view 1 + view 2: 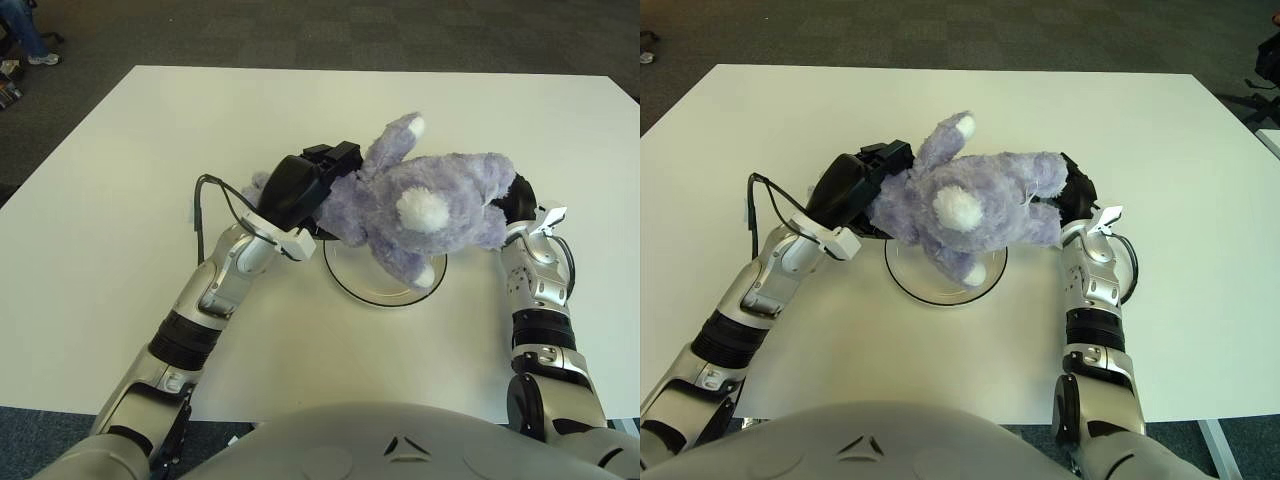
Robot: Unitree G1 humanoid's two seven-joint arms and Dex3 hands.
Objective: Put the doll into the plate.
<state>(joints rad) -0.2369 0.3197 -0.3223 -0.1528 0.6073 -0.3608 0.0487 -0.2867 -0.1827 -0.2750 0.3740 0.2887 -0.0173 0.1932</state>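
In the left eye view, my left hand [300, 190] is closed on one end of the doll [420, 215], and my right hand [518, 200] stays still at its other end, so I carry it with the left alone. The doll hangs just above the plate [345, 280] and covers most of it; one foot reaches down toward the plate's inner part. I judge the main risk is here: the doll is wider than the plate, so if I let go unevenly it may roll over the rim onto the table [120, 180].

In the right eye view, the right hand [1072, 192] is mostly hidden behind the plush (I cannot see whether its fingers touch it). If this side slips first, the doll could swing on my left hand [852, 190] and push the light plate [902, 278] aside.
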